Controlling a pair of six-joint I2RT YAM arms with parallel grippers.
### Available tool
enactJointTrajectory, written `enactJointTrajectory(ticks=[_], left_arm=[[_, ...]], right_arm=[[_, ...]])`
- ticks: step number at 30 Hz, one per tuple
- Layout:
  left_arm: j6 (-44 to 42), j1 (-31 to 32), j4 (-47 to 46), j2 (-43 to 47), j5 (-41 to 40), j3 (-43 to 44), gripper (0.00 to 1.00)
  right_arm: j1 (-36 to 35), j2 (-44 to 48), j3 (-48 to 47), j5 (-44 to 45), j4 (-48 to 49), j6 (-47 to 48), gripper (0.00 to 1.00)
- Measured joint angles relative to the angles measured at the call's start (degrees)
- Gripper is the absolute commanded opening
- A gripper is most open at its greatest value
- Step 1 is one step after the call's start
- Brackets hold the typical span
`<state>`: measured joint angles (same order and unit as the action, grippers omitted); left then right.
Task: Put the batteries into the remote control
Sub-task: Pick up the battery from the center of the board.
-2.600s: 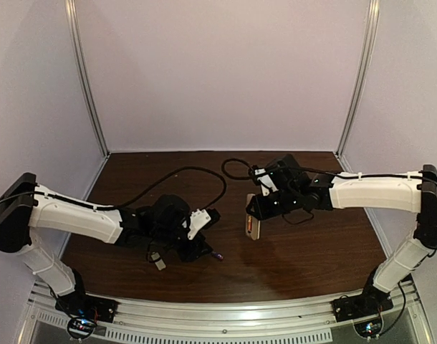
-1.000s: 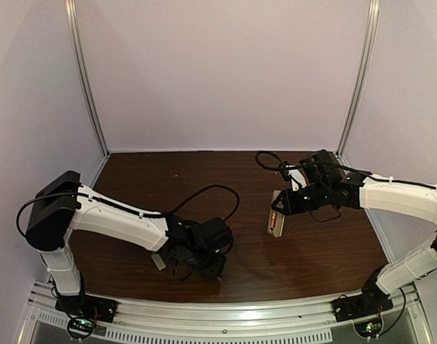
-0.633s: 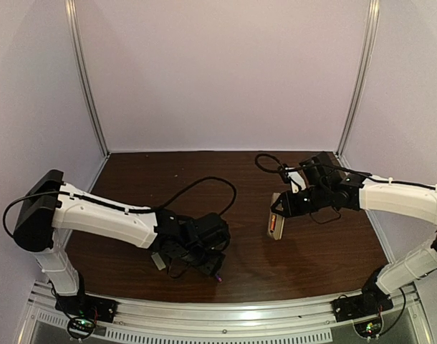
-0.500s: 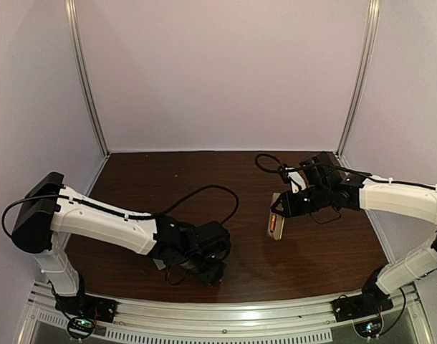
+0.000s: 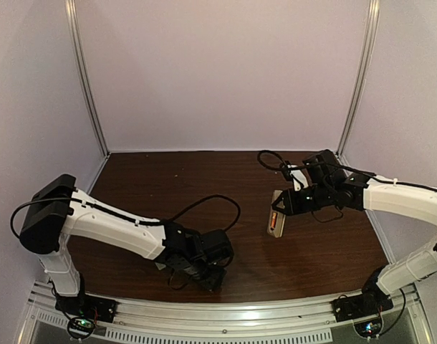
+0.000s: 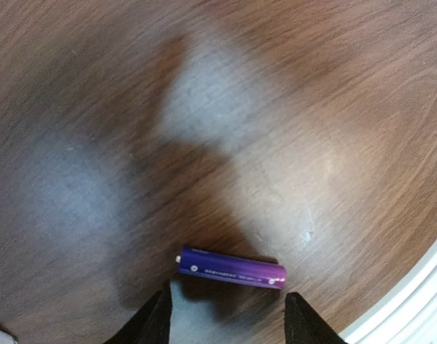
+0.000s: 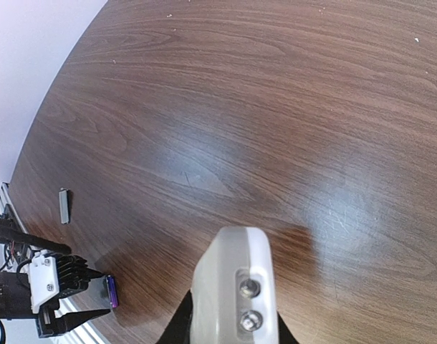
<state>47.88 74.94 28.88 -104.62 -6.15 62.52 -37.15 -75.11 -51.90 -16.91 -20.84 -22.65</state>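
Purple battery (image 6: pixel 231 267) before spread left pincer (image 6: pixel 228 297), unseen from above

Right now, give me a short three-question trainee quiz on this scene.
1. True or false: the left hand is shut on the slim purple cylindrical battery.
2. Which hand holds the slim white rectangular remote control? A) left hand B) right hand
3. Fill in: the small flat grey rectangular cover lies on the dark wooden ____.
Key: 1 false, it is open; 2 B; 3 table.
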Motion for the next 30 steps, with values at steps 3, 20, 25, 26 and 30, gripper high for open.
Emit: enactJointTrajectory(ticks=[3, 20, 25, 26, 30], left_arm=[[-0.2, 0.0, -0.1, -0.4, 0.2, 0.9, 0.54], [-6.0, 0.0, 0.9, -8.4, -0.8, 10.8, 0.32], [-7.1, -0.4, 3.3, -11.8, -3.3, 15.7, 0.37], [-7.1, -0.7, 3.5, -11.8, -3.3, 15.8, 0.4], [-7.1, -2.2, 3.7, -11.8, -3.2, 15.8, 0.55]], right_arm=[[0.2, 0.1, 0.0, 0.0, 0.0, 0.0, 0.0], [0.9, 0.2, 0.0, 0.0, -0.4, 0.3, 0.0], [0.9, 0.2, 0.0, 0.0, -0.4, 0.3, 0.0], [0.9, 0.2, 0.0, 0.0, -0.4, 0.3, 0.0], [0.9, 0.2, 0.1, 0.0, -0.4, 0.3, 0.0]])
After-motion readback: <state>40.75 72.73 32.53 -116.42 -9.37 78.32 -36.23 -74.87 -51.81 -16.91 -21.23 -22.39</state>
